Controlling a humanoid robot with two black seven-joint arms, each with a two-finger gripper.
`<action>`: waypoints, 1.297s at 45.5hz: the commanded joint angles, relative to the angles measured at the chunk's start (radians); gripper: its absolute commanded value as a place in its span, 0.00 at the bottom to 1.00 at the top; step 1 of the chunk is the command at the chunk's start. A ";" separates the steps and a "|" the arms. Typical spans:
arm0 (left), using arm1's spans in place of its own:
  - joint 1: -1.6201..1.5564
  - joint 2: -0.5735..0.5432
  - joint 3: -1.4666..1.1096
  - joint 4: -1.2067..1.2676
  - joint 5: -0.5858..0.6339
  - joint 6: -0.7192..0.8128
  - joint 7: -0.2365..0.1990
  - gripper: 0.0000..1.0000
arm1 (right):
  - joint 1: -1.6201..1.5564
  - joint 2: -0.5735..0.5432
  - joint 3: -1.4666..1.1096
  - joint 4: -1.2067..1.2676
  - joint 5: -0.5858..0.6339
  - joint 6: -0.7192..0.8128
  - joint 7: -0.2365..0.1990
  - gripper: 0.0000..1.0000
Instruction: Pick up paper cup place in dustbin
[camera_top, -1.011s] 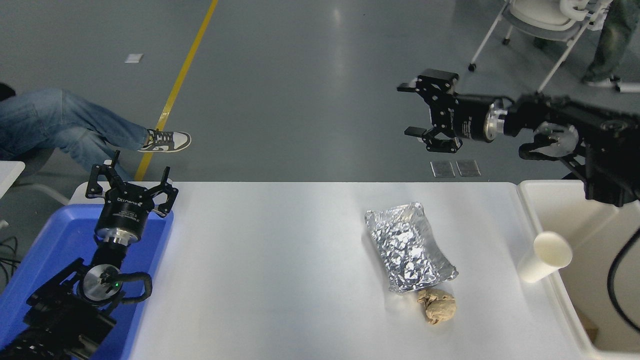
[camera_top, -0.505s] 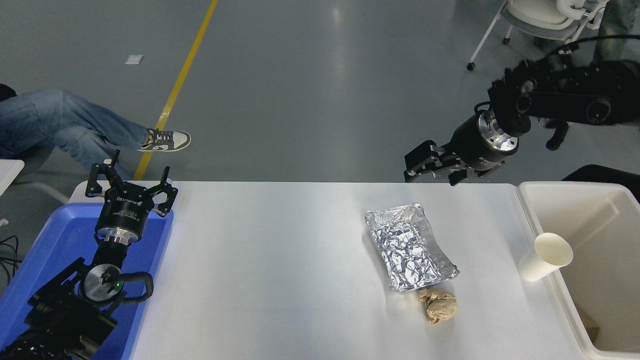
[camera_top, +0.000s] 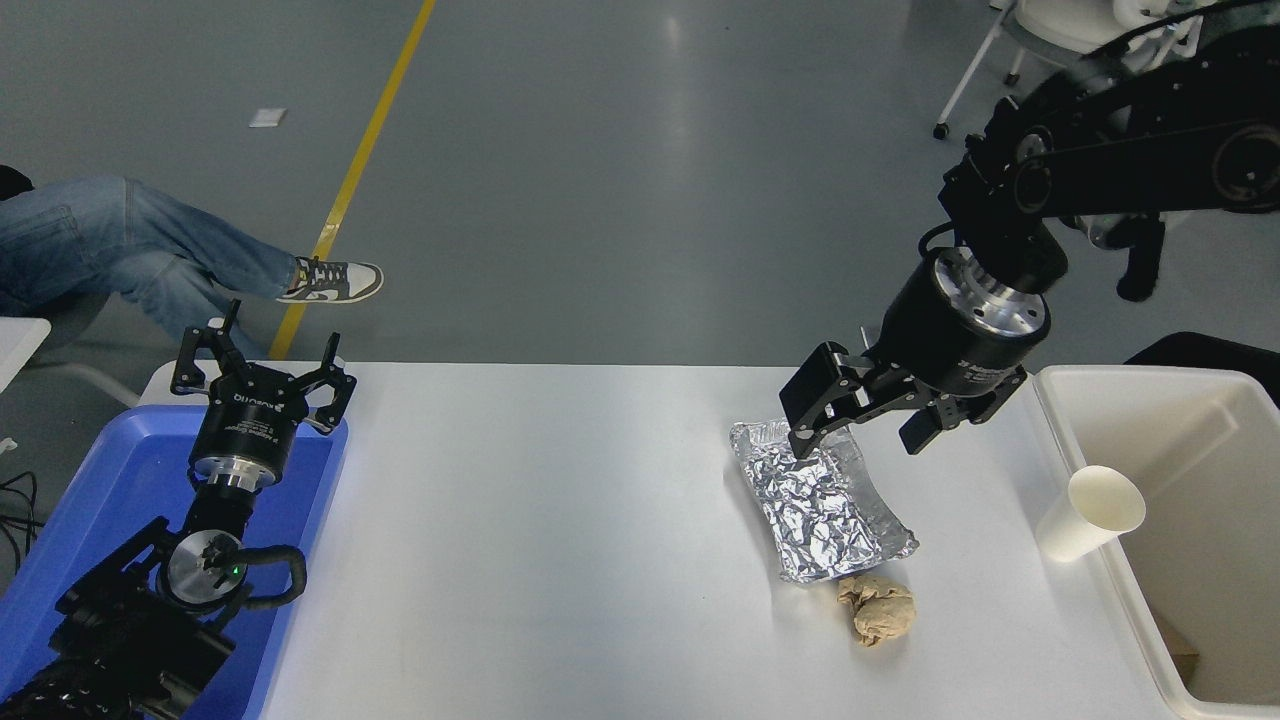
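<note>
The small cream-white tapered paper cup (camera_top: 1090, 513) stands on the white bench (camera_top: 560, 540) near its right edge, tilted so its open rolled rim leans toward the large deep cream-white rectangular plastic dustbin (camera_top: 1120, 600), whose thick left rim it touches or nearly touches. The cup is outside the bin, on the bench surface.

The right arm comes in from the upper right, and its black pincer (camera_top: 865, 430) hangs above the far end of the crumpled silver foil tray (camera_top: 822, 500), pointing down and toward the left. Its fingers are spread apart with nothing between them. The pincer is well apart from the paper cup, which sits to its right and nearer the camera.

Just beside the near end of the foil tray lies a crumpled tan paper ball (camera_top: 877, 611).

The left arm rests at the lower left, its black pincer (camera_top: 262, 375) over the far edge of the blue plastic tray (camera_top: 90, 500), fingers splayed wide and empty.

Beyond the bench, at the upper left, a person's legs in blue jeans (camera_top: 110, 240) and a grey-and-white sneaker (camera_top: 335, 281) show on the grey floor beside a yellow floor line (camera_top: 360, 170). A white wheeled chair frame (camera_top: 1060, 40) stands at the upper right.
</note>
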 joint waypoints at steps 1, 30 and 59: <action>0.001 0.000 0.000 0.000 0.000 0.000 -0.003 1.00 | 0.027 0.018 -0.038 0.024 0.069 0.005 -0.003 1.00; 0.001 0.000 -0.002 0.000 -0.002 0.000 -0.004 1.00 | -0.283 -0.254 -0.109 -0.264 -0.547 -0.080 0.000 1.00; 0.001 0.000 0.000 0.000 -0.002 0.002 -0.003 1.00 | -1.007 -0.448 0.180 -0.747 -0.787 -0.403 0.009 1.00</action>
